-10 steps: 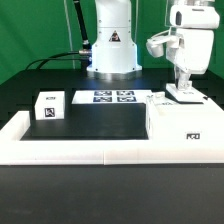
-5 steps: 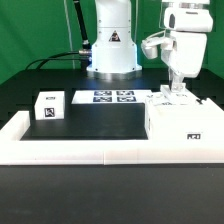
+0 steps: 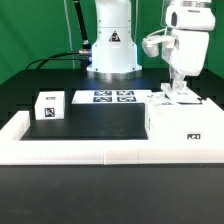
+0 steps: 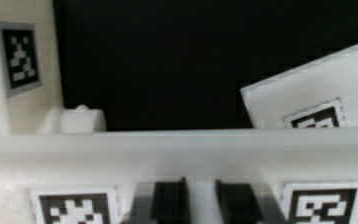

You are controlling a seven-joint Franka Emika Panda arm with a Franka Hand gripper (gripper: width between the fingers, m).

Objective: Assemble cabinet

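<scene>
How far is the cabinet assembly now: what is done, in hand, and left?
Done: nothing looks joined; the small tagged box stands alone, apart from the large white box. In hand: the gripper hangs low over a flat white piece behind the large white box; whether it grips is unclear. Left: joining all the pieces.

Bright even lighting; wrist view blurred close-up.
</scene>
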